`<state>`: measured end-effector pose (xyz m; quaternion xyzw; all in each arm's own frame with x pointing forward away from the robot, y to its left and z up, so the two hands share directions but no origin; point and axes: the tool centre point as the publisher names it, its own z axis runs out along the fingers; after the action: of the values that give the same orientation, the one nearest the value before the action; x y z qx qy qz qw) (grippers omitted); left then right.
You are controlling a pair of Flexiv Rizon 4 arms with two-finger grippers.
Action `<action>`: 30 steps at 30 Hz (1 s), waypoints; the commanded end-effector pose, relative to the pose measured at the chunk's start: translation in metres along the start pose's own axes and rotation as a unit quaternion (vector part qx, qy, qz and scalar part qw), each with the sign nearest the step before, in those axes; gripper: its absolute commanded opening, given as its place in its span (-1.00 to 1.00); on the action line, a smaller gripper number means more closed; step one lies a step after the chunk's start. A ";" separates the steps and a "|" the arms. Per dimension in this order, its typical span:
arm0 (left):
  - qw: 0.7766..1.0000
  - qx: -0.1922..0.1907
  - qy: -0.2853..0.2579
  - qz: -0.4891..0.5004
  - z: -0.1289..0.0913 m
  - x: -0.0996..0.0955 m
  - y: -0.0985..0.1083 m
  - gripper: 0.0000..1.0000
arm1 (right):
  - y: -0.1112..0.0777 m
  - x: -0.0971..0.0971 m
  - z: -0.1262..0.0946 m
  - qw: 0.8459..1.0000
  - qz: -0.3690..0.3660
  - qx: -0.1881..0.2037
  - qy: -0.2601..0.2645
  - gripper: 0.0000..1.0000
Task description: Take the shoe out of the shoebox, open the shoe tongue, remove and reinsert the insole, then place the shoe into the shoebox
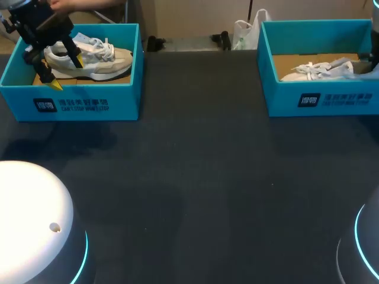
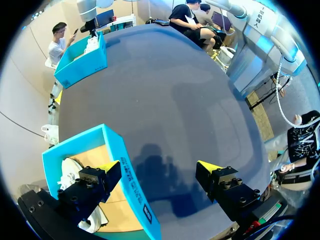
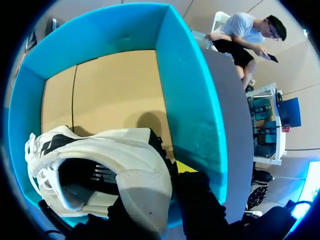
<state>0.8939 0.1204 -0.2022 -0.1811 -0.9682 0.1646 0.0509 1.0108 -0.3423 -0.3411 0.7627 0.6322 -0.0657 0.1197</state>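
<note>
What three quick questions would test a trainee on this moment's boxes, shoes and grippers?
1. True or false: the left gripper is shut on a shoe.
2. Which holds a shoe? A only the left shoebox, B only the right shoebox, C both.
3. Fill in: the part of the white shoe nearest the right gripper is its ____.
Key: 1 false, it is open, holding nothing. 2 C. 3 heel.

2 shoeboxes [image 1: 89, 103] [image 1: 331, 100], 2 shoes [image 1: 106, 62] [image 1: 323, 71], 1 ea. box.
</note>
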 end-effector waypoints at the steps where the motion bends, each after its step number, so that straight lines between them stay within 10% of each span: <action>1: 1.000 -0.002 0.000 0.000 0.000 0.001 0.000 1.00 | -0.001 0.003 0.011 1.000 0.003 0.005 -0.002 -1.00; 30: 1.000 -0.002 0.000 0.000 0.000 0.001 0.000 1.00 | 0.003 0.014 0.040 1.000 0.008 0.023 -0.013 -1.00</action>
<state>0.8939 0.1204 -0.2022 -0.1811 -0.9683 0.1646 0.0509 1.0141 -0.3394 -0.3779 0.7671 0.6264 -0.0839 0.1102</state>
